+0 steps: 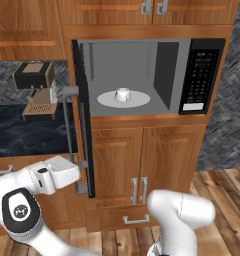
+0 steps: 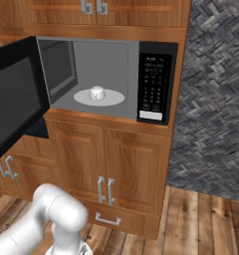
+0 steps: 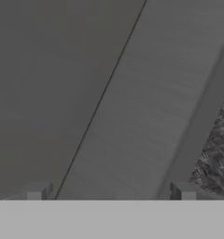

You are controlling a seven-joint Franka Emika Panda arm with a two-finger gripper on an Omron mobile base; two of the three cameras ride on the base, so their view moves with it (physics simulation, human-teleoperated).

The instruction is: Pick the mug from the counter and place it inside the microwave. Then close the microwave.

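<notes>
Mug (image 1: 122,94) sat on microwave (image 1: 201,75) turntable — door (image 2: 14,99) open. Gripper (image 3: 109,196), jaws apart and empty, faced the door's outer face — push it shut.

The white mug (image 1: 122,94) sits on a light-grey turntable (image 1: 108,101) inside the black microwave (image 1: 202,75) with its grey interior. Left of the microwave, the tabletop (image 1: 27,132) is black with faint white veins, bearing a brown-and-black coffee machine (image 1: 37,90). Wooden cabinets (image 1: 142,165) below carry silver handles.

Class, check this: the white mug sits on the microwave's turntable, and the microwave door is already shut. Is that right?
Not quite. The mug does sit on the turntable, but the microwave door stands wide open, as the right base view shows.
</notes>
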